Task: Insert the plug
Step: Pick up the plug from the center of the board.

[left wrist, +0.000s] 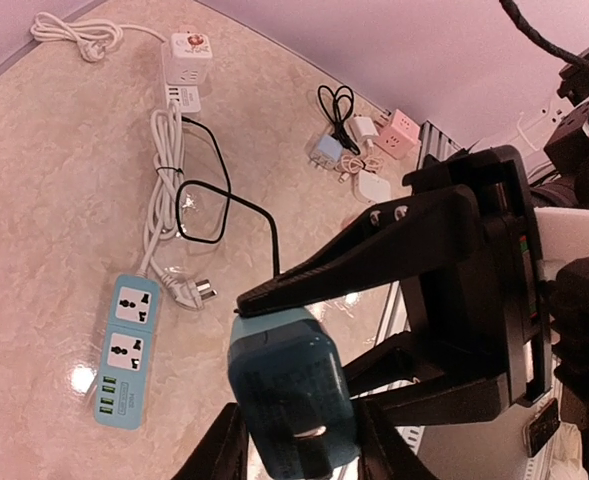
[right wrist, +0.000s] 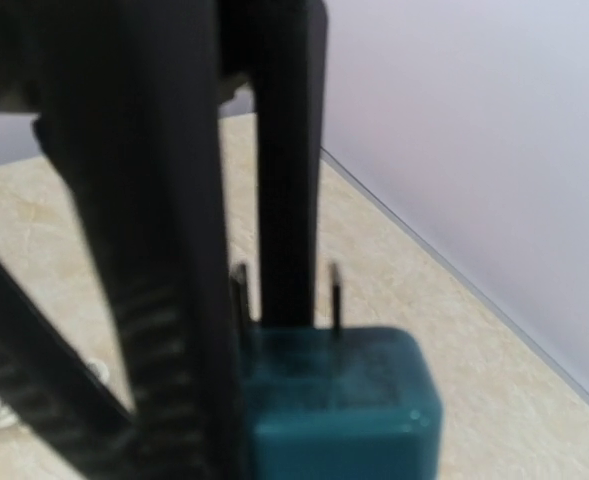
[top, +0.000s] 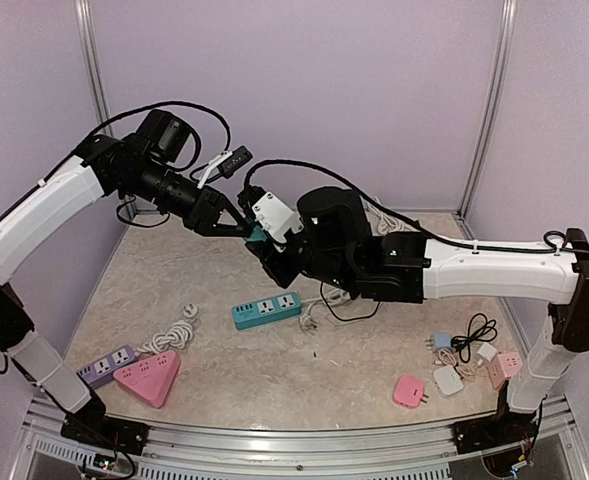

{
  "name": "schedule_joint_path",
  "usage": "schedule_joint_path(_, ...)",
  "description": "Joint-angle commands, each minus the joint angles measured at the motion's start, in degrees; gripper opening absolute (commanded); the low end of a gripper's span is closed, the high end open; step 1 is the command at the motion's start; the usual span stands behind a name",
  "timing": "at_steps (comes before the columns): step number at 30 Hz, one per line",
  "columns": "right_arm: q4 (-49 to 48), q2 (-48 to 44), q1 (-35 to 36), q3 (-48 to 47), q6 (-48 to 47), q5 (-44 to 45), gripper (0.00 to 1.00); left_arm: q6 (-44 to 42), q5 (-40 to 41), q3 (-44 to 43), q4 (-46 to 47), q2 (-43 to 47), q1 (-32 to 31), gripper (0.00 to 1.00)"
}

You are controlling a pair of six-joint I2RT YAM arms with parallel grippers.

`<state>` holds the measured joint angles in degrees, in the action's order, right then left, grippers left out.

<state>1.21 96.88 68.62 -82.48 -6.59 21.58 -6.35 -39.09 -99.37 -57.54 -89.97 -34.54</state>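
Observation:
A teal plug (top: 255, 238) hangs in mid-air above the table, between both grippers. My left gripper (top: 240, 225) comes from the left and is shut on it. In the left wrist view its fingers (left wrist: 212, 452) flank the plug (left wrist: 289, 390). My right gripper (top: 271, 252) meets it from the right, and its upper finger (left wrist: 374, 250) presses the plug's top. In the right wrist view the plug (right wrist: 339, 400) fills the bottom, its two prongs (right wrist: 335, 295) pointing away. A teal power strip (top: 266, 311) lies on the table below and also shows in the left wrist view (left wrist: 126, 350).
A white plug on a cord (top: 309, 322) lies right of the strip, with a black cable loop (left wrist: 204, 200) behind it. A pink triangular strip (top: 149, 378) and a purple strip (top: 107, 365) sit front left. Small pink and white adapters (top: 447, 380) sit front right.

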Motion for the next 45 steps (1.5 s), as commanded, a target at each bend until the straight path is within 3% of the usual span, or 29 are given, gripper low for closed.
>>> schedule_joint_path(1, -0.45, 0.12, 1.28, -1.99, -0.88, -1.15, 0.0, 0.16, 1.38, -0.23, 0.4, -1.96, -0.17, 0.27)
schedule_joint_path(4, -0.75, -0.15, 1.33, -1.67, -0.97, -1.75, 0.0, -0.87, 0.64, -0.91, -0.24, -2.17, -0.34, 0.02)
schedule_joint_path(6, -0.95, -0.49, 1.32, -1.32, -0.92, -2.08, 0.0, -2.06, 0.59, -1.54, -0.9, -2.24, -0.28, 0.0)
schedule_joint_path(7, -0.87, -0.79, 1.33, -1.14, -0.84, -2.27, 0.05, -2.43, 0.75, -1.83, -1.11, -2.03, -0.26, 0.0)
schedule_joint_path(9, -0.52, -1.65, 1.26, -0.63, -0.2, -2.38, 0.39, -4.01, 1.44, -2.51, -1.61, -1.66, -0.05, 0.0)
schedule_joint_path(11, -0.06, -3.58, 1.0, 0.39, 0.63, -2.62, 0.64, -5.59, 2.24, -3.46, -2.41, -1.2, 0.29, 0.0)
schedule_joint_path(13, 0.25, -6.21, 0.21, 2.01, 2.11, -3.88, 0.86, -7.24, 3.16, -4.43, -3.35, -0.79, 0.71, 0.0)
schedule_joint_path(15, 0.88, -9.38, -1.52, 4.3, 4.87, -7.82, 0.92, -9.53, 5.19, -5.72, -4.71, -0.32, 0.79, 0.0)
schedule_joint_path(20, 0.38, -17.3, -7.36, 9.4, 17.01, -18.86, 0.95, -17.03, 17.2, -8.67, -7.77, 1.52, -0.14, 0.0)
schedule_joint_path(23, 2.86, -19.04, -11.56, 9.17, 28.46, -19.79, 0.94, -25.61, 32.43, -8.77, -9.21, 3.16, -4.12, 0.0)
schedule_joint_path(28, 10.36, -18.4, -16.44, 5.65, 44.33, -21.2, 0.86, -47.7, 66.34, -1.26, -6.16, 7.95, -13.64, 0.0)
schedule_joint_path(30, 8.29, -18.27, -16.54, 5.66, 46.83, -23.17, 0.84, -58.53, 74.7, 4.89, -0.73, 10.95, -16.12, 0.0)
schedule_joint_path(32, 5.76, -17.66, -16.55, 5.58, 49.12, -26.04, 0.82, -73.46, 80.43, 14.92, 11.35, 16.82, -18.64, 0.0)
schedule_joint_path(34, 2.67, -16.44, -16.46, 5.64, 51.36, -28.77, 0.81, -92.12, 80.49, 27.48, 29.95, 23.56, -20.6, 0.0)
schedule_joint_path(37, -1.76, -13.55, -15.98, 5.02, 53.67, -33.47, 0.8, -116.42, 68.44, 45.04, 54.47, 34.96, -21.25, 0.0)
schedule_joint_path(39, -3.94, -11.22, -14.94, 3.83, 54.0, -36.22, 0.8, -122.99, 62.52, 51.52, 64.25, 38.57, -21.63, 0.0)
schedule_joint_path(45, -6.98, -4.69, -11.26, 0.05, 54.85, -42.74, 0.82, -129.83, 58.05, 61.78, 76.64, 41.41, -22.4, 0.0)
